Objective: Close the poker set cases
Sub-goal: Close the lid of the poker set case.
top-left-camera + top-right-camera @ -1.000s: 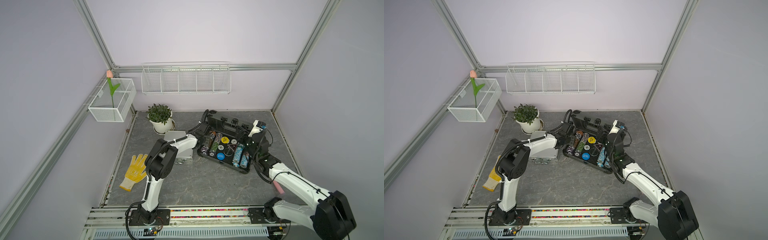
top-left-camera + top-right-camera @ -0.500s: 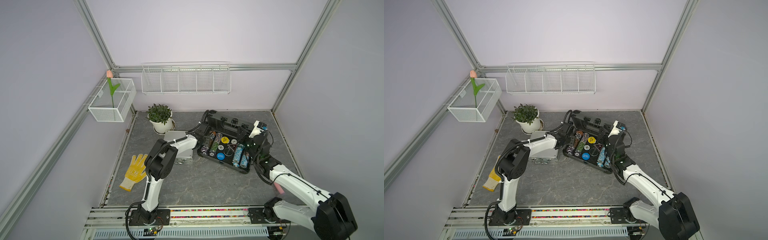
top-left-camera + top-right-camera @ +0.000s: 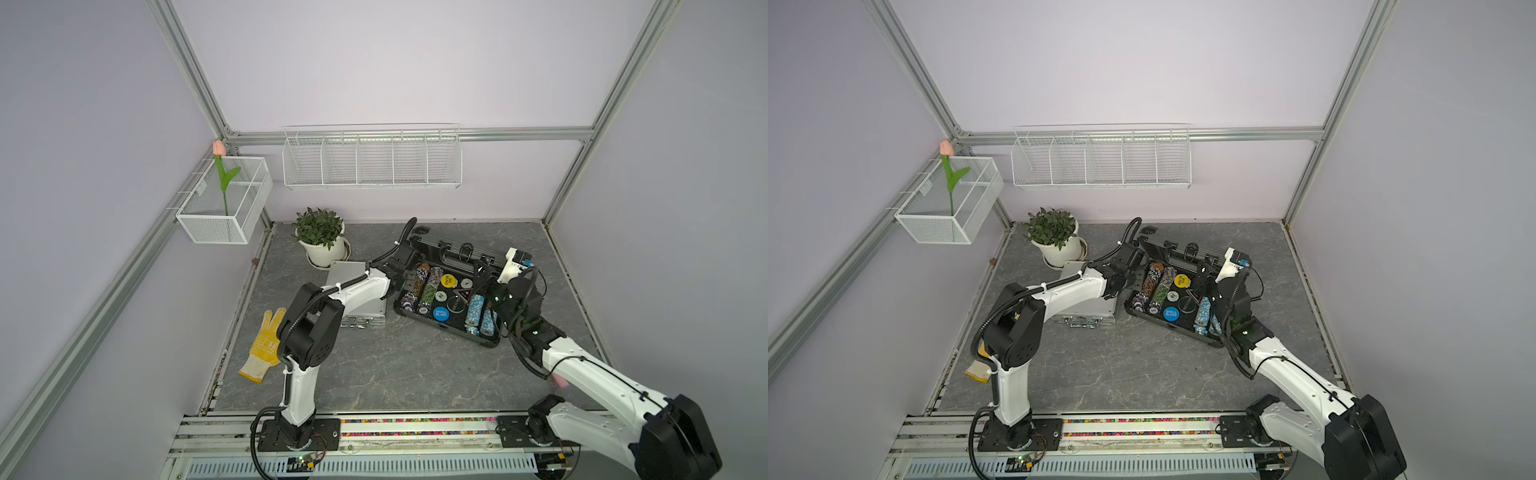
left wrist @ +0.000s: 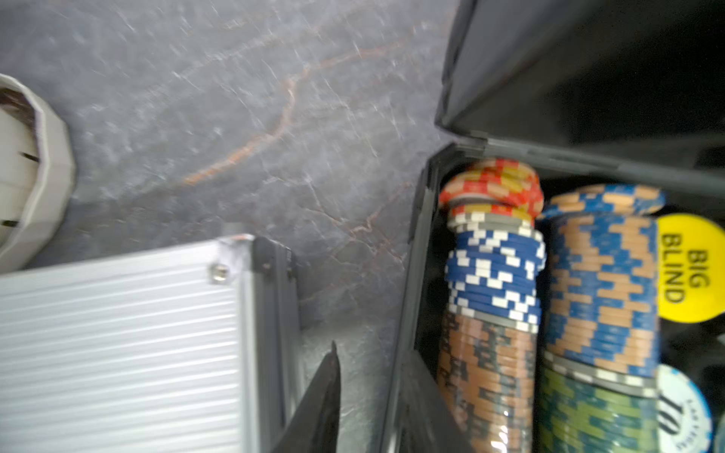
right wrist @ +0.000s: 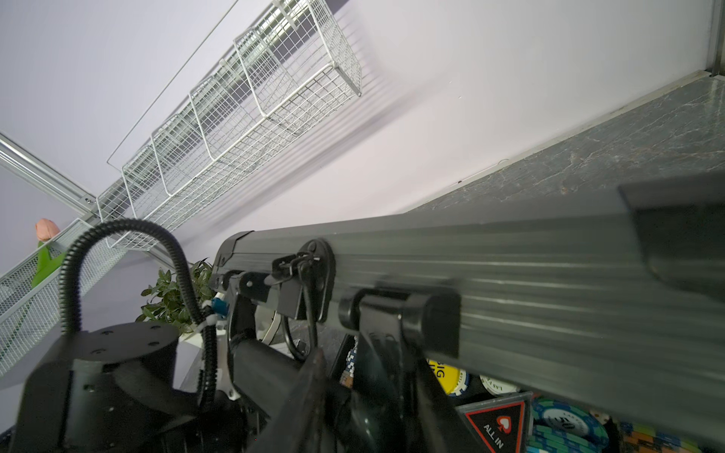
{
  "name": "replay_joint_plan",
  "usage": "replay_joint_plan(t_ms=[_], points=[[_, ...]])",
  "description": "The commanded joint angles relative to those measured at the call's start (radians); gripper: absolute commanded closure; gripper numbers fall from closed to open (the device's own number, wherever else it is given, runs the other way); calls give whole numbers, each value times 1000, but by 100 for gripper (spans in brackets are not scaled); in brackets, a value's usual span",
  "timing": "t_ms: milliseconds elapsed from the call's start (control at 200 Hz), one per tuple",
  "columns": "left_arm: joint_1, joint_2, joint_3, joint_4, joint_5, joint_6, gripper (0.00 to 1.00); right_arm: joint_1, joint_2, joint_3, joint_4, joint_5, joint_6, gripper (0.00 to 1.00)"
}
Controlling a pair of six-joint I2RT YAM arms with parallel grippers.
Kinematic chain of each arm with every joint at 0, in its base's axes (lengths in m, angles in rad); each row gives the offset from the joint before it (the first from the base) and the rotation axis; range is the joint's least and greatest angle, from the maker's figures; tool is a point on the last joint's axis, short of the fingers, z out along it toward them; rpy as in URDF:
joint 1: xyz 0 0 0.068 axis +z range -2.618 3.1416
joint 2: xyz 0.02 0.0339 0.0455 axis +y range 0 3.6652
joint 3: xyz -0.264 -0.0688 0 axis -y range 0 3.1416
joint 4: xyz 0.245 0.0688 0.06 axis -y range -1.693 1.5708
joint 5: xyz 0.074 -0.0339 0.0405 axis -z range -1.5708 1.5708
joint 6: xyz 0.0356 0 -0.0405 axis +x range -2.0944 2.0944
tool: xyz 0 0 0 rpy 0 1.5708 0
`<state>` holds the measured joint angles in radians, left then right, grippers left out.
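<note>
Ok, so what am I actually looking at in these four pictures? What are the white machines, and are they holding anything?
Those are two robot arms bolted to a rail along the front of the table. Two pictures come from a camera pair overhead and show almost the same scene. The other two come from small cameras on the arms' wrists, so they look close-up and tilted.

On the table lie a closed silver case, a dark case open with poker chips inside and its lid partly raised, a potted plant and a yellow glove. Wire baskets hang on the walls.

The left fingers sit between the two cases. The right fingers are by the lid's handle edge. Neither pair grips anything right now.
</note>
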<state>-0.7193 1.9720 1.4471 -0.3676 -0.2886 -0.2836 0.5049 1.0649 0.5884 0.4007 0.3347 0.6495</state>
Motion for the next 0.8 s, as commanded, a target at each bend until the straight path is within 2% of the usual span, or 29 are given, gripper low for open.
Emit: replay_joint_plan(t_ms=[0, 150, 310, 550, 795], points=[[-3, -41, 1, -6, -41, 2, 69, -4, 4, -36, -94, 43, -67, 65], [-3, -108, -59, 2, -34, -12, 65, -1, 0, -34, -115, 51, -84, 66], [-15, -225, -210, 49, 16, -24, 57, 11, 3, -18, -159, 55, -113, 66], [-92, -410, -449, 125, 36, 9, 41, 28, -2, -22, -202, 75, -138, 66], [-123, -487, -616, 245, 109, 6, 25, 42, -17, -20, -215, 78, -156, 66]])
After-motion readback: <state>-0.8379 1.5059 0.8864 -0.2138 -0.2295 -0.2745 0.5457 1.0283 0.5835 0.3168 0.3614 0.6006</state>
